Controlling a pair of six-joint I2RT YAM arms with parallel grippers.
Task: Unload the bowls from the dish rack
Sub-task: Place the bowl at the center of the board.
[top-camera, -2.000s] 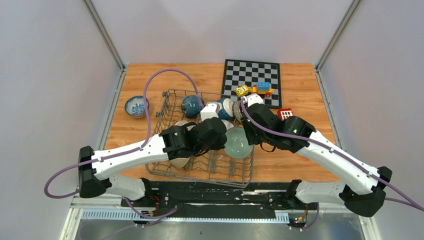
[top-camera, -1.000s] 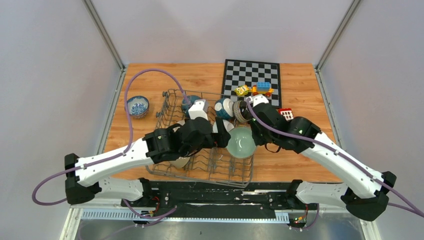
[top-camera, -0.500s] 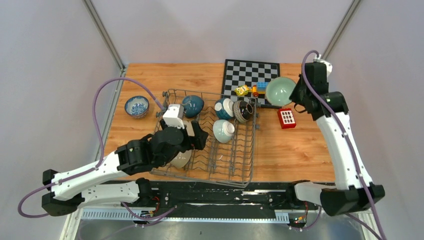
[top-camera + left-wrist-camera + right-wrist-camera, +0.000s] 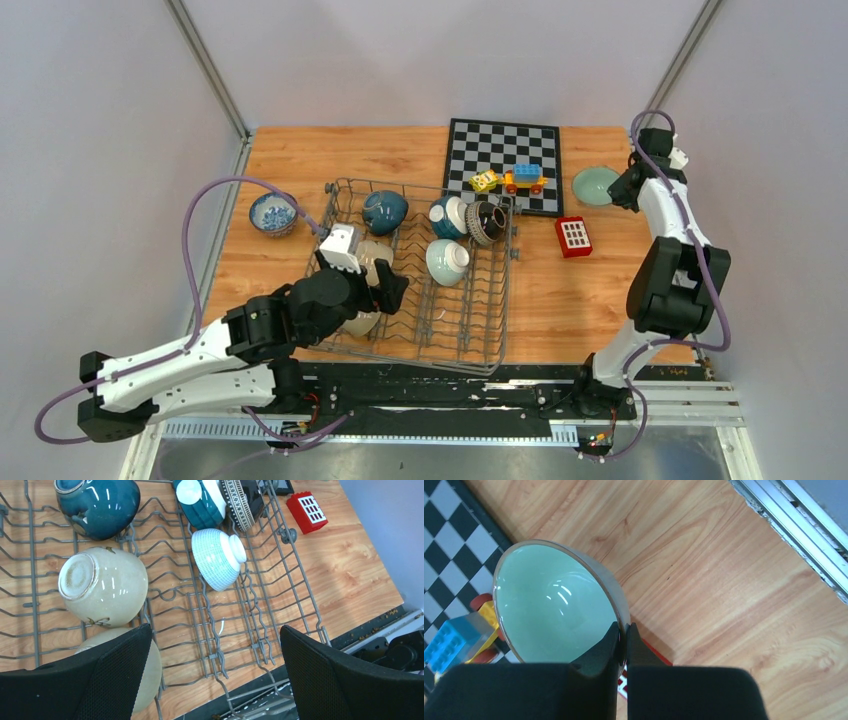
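Pinching the rim of the pale green bowl [image 4: 554, 615] between its two fingers, the right gripper [image 4: 622, 630] holds it well to the right of the dish rack [image 4: 497, 330], past the rack's far right corner. The bowl is tilted, its hollow turned toward the wrist camera. Whether it touches the wood under it cannot be told.

The left gripper [image 4: 215, 630] hangs over the near left part of the rack with its fingers spread wide and nothing between them.

Six bowls lie inside the rack:
- two beige bowls [image 4: 102, 585] on their sides in the near left, one right behind the other
- a dark teal bowl [image 4: 97, 502] at the far left
- a pale ribbed bowl [image 4: 217, 557] near the middle
- a teal-and-white bowl [image 4: 448, 216] and a dark striped bowl [image 4: 486, 221], touching, at the far right

A blue-and-white patterned bowl [image 4: 273, 213] stands upright just left of the rack. A red block [image 4: 573, 236] lies just right of the rack.
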